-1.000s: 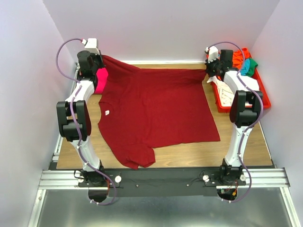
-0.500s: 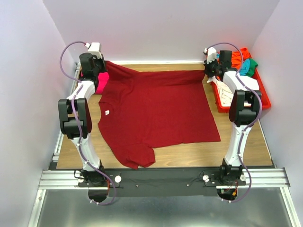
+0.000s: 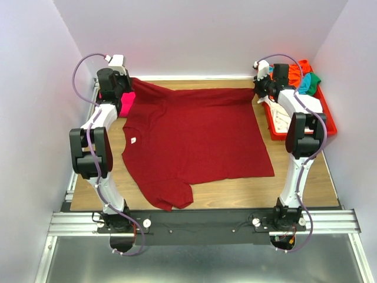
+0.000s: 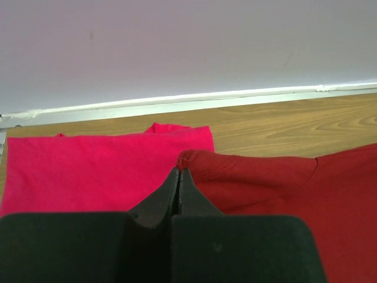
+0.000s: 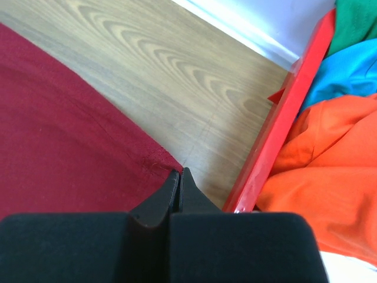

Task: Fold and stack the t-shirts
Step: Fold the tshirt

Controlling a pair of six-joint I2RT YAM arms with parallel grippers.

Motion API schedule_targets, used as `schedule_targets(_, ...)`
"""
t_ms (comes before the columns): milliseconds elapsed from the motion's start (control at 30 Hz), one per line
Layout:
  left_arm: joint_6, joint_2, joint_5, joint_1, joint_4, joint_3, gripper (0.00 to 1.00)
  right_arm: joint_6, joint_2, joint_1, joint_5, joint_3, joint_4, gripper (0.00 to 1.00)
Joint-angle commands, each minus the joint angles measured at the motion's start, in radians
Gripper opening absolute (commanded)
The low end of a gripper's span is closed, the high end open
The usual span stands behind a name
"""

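A large maroon t-shirt (image 3: pixel 194 138) lies spread over the table, one sleeve hanging near the front edge. My left gripper (image 3: pixel 125 87) is shut on the shirt's far left corner (image 4: pixel 194 162), and its tips (image 4: pixel 179 172) sit beside a folded magenta-pink t-shirt (image 4: pixel 88 171) (image 3: pixel 126 101). My right gripper (image 3: pixel 259 89) is shut on the far right corner (image 5: pixel 156 162), with its tips (image 5: pixel 179 173) just left of the red tray. The far edge of the maroon shirt runs stretched between the two grippers.
The red tray (image 3: pixel 327 125) (image 5: pixel 283 118) stands at the right and holds orange (image 5: pixel 330 171), teal (image 5: pixel 347 82), green (image 5: pixel 359 23) and cream (image 3: pixel 281 118) shirts. The back wall rises just behind both grippers. Bare wood (image 3: pixel 235 191) shows in front of the maroon shirt.
My left gripper has drawn the maroon shirt's far left corner slightly toward the front, while its far edge looks much as before. Both grips have held.
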State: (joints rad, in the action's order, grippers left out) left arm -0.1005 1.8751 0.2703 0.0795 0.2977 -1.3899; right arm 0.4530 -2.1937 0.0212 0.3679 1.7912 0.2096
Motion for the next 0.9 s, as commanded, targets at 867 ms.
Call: schedule_targets(867, -0.097, -0.314, 0.023, 0.009, 0.026, 0.368, 0.0, 0.032, 0.117, -0.001, -0.02, -0.173, -0.038, 0.01)
